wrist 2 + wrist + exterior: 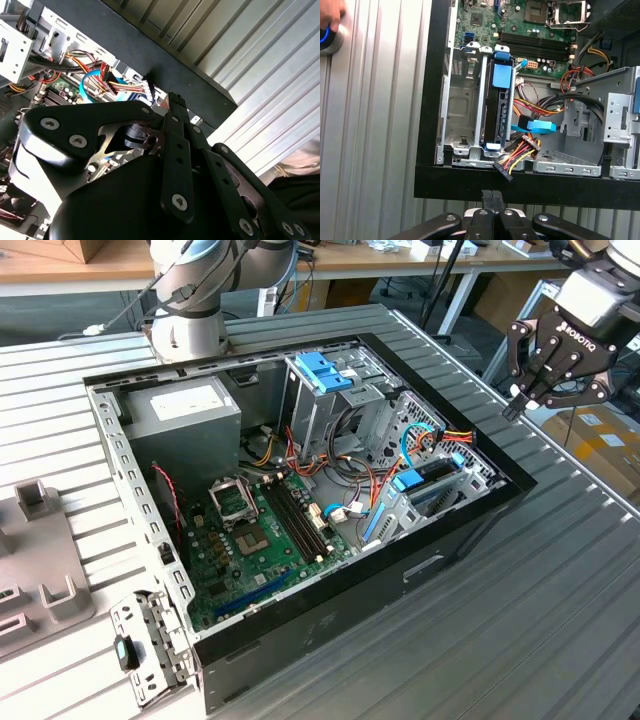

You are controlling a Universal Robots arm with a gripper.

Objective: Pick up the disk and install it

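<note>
An open black desktop computer case [470,530] lies flat on the ribbed grey metal tabletop [560,640], filling the middle of the exterior view. A green motherboard [255,540] covers its lower left floor, with a grey boxy power supply [185,415] at the upper left. A tall grey metal drive cage [320,410] topped by a light-blue plastic bracket [325,372] stands at centre top. Bundled red, yellow and orange wires [522,152] trail near the case's edge in the first wrist view.

Even, bright diffuse lighting; soft shadows lay inside the computer case [300,490]. The near gripper [170,150] appeared reasonably sharp in both wrist views.
</note>
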